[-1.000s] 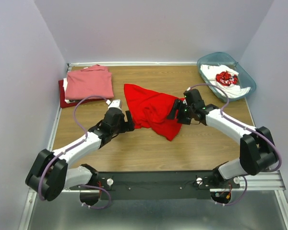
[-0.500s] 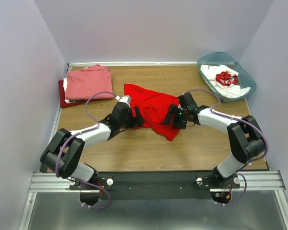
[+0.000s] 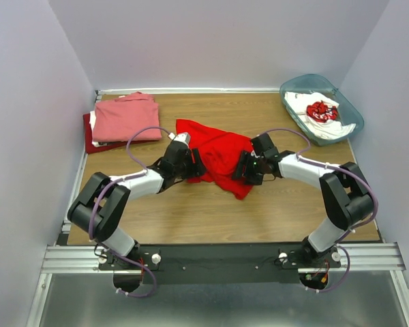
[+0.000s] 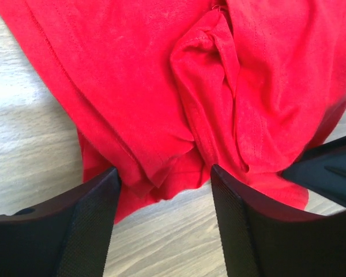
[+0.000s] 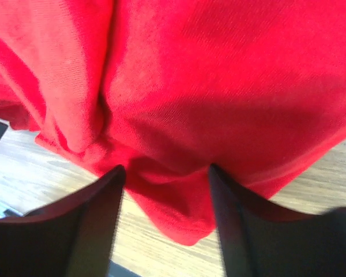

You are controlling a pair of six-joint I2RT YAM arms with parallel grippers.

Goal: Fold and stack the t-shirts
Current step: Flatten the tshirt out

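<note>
A bright red t-shirt (image 3: 218,153) lies crumpled in the middle of the table. My left gripper (image 3: 196,165) is open at its left edge, jaws straddling a folded hem (image 4: 161,173). My right gripper (image 3: 242,167) is open at its right edge, with a bunched red fold (image 5: 173,196) between the jaws. A salmon-pink t-shirt (image 3: 126,116) lies folded on a darker red one (image 3: 90,139) at the far left. A white t-shirt with red print (image 3: 320,112) lies in the bin.
The translucent teal bin (image 3: 351,112) stands at the far right corner. Walls close in the table on the left, back and right. The wooden table (image 3: 211,211) shows bare in front of the red shirt.
Both grippers have moved inward to the red t-shirt, the left from the left and the right from the right. The shirt has bunched up slightly between them.
</note>
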